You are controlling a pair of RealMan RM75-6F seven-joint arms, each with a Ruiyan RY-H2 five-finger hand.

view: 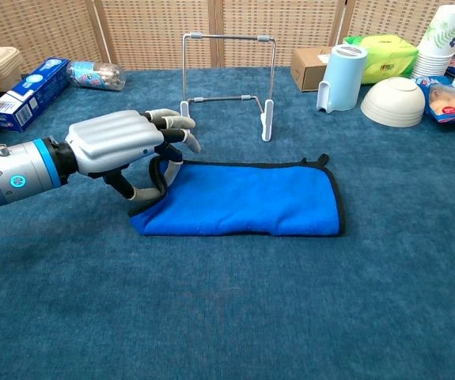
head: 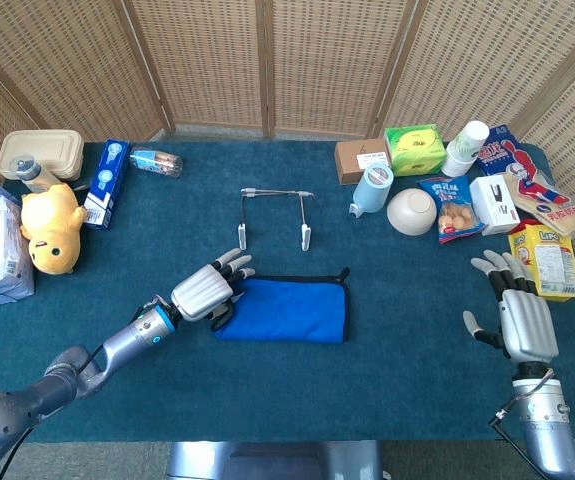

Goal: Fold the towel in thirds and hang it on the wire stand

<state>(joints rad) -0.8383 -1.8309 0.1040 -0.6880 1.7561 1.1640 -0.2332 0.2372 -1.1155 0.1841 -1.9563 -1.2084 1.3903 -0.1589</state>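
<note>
A blue towel [head: 289,310] [view: 251,198] with a black edge lies folded in a long strip on the blue cloth, in front of the wire stand [head: 275,214] [view: 227,77]. My left hand [head: 205,291] [view: 120,146] is at the towel's left end. It pinches the raised black edge between thumb and fingers while the other fingers reach out over the towel. My right hand [head: 518,317] hovers far to the right, fingers spread and holding nothing. It shows only in the head view.
On the right stand a light blue canister [view: 340,77], a white bowl [view: 393,101], paper cups [view: 440,41], a cardboard box [head: 361,158] and snack packs [head: 545,259]. At the left are a yellow plush toy [head: 50,228], a blue box [view: 23,92] and a lidded container [head: 38,154].
</note>
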